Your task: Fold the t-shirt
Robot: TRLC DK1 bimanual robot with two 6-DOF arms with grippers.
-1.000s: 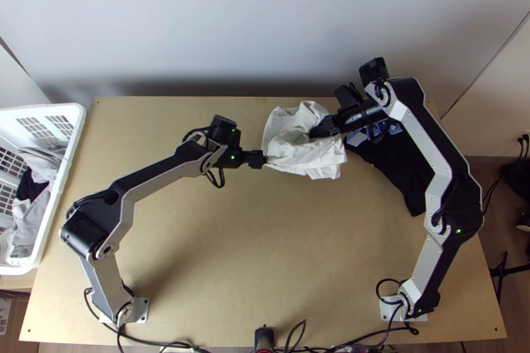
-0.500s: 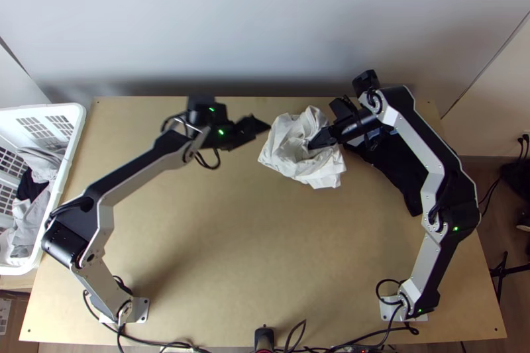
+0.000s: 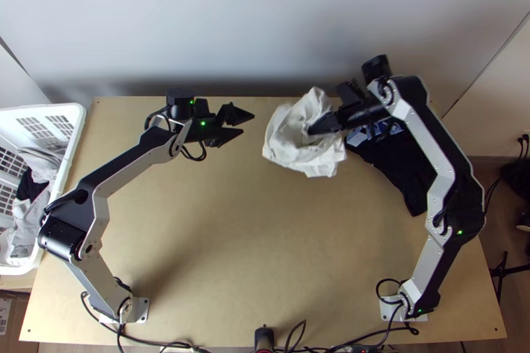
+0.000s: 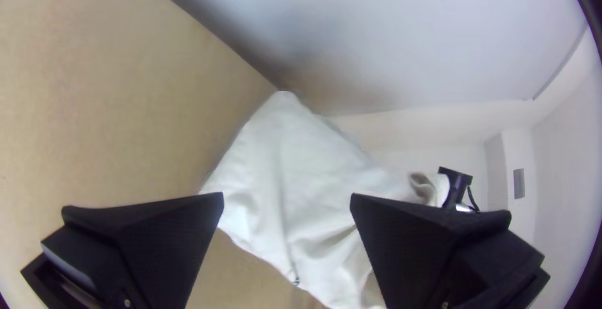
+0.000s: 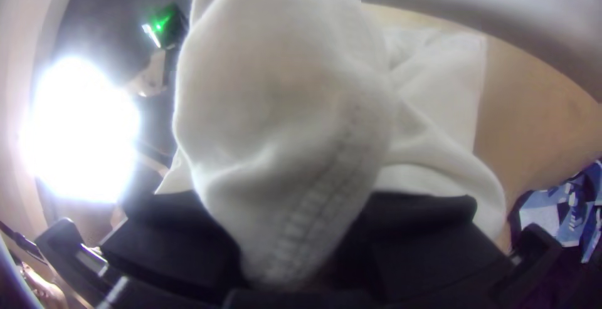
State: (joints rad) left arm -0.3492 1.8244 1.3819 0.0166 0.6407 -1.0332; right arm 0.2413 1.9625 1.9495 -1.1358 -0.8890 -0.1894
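Crumpled, seam-ridged white cloth (image 3: 290, 144) pinched in right hand (image 3: 311, 130), wedge-fingered left hand (image 3: 248, 124) spread.

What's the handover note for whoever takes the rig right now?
Left end effector: open, holding nothing, beside the shirt.
Right end effector: shut on the white shirt, which hangs bunched over the table's far half.
Dark garment: on the table, to the right of the shirt.
Basket: at the table's left, with clothes inside.
Done: shirt gripped; no neat fold visible.
Left to do: spread it flat, then fold it.
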